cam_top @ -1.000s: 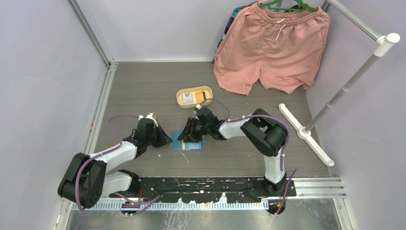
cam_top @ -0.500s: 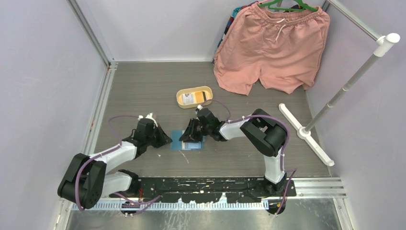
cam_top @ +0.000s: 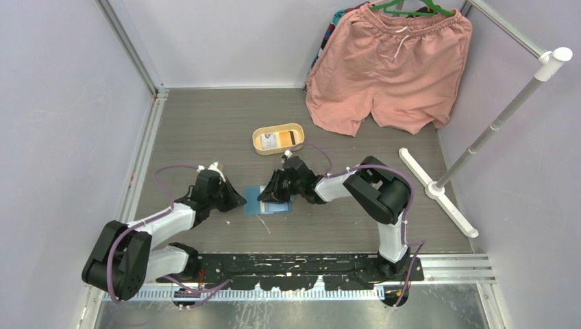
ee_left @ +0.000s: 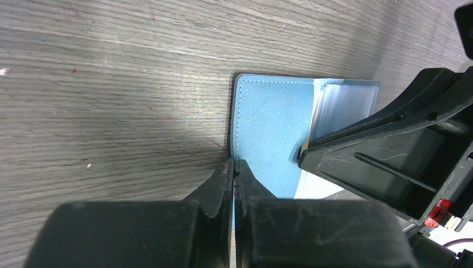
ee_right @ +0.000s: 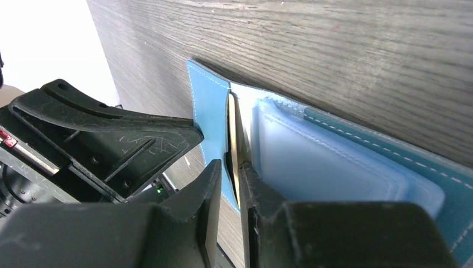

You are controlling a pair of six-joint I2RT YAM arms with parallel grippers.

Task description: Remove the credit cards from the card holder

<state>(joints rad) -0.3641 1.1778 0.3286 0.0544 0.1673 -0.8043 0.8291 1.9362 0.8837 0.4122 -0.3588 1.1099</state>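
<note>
Open on the grey counter (cam_top: 205,123), between the two arms: the teal card holder (ee_left: 268,134). Left pincer (ee_left: 233,169) closed tight on the outer edge of the plain flap. Right pincer (ee_right: 234,167) closing on the thin edge of one credit card (ee_right: 231,125), tucked between the blue flap and the pale translucent pockets. Beyond, apart, a yellow oval tray (cam_top: 259,134).

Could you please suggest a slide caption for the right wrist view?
Right hand closes in on a card edge-on inside the open blue card holder.
</note>
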